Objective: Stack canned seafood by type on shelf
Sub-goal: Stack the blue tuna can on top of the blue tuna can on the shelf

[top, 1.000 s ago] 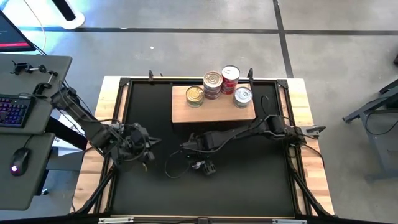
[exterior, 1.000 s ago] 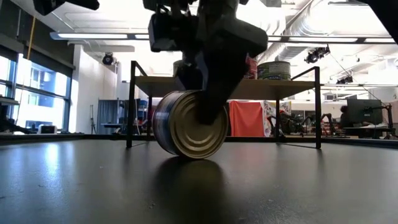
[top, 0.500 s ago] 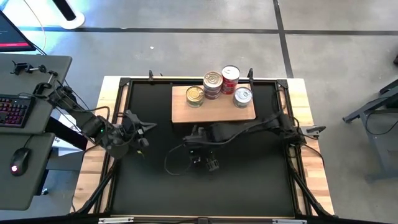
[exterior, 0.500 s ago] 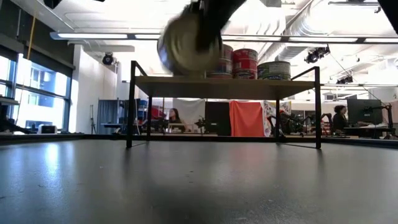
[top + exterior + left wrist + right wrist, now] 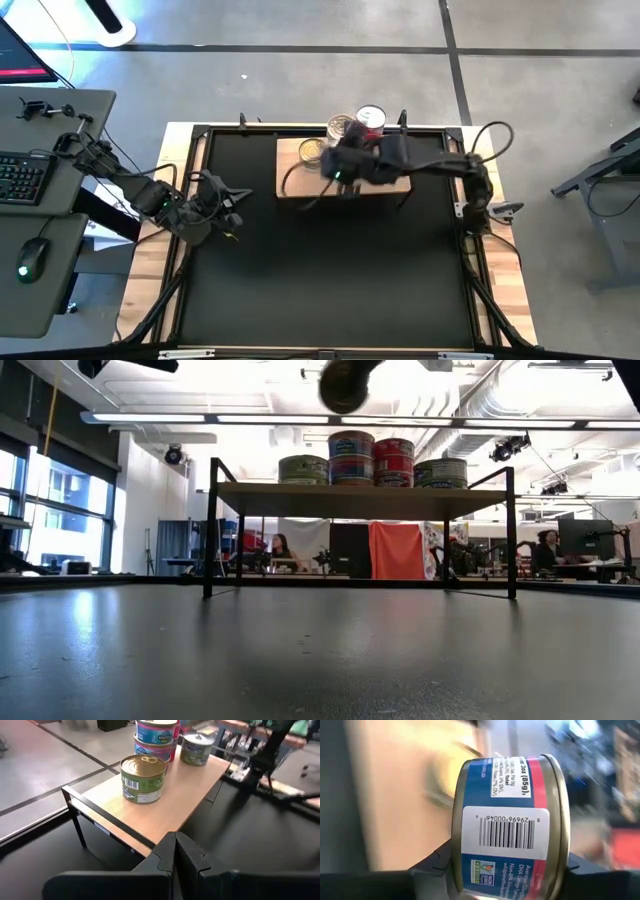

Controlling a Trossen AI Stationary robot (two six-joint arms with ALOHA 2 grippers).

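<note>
The right gripper hangs above the middle of the shelf, its jaws clamped on a can with a blue and red label and a barcode. The can lies on its side between the fingers, one flat end toward each. From table height only a dark round shape shows high over the shelf.

The shelf stands near the far edge of the table, on the black mat. On it are four stacks or single cans: a green-labelled can nearest the shelf's left end, a stack of two blue and pink ones behind it toward the far edge, a red stack beside that, and a single green can toward the right end.

The left gripper waits over the mat near the table's left edge, pointed at the shelf, its jaws pressed together with nothing between them.
</note>
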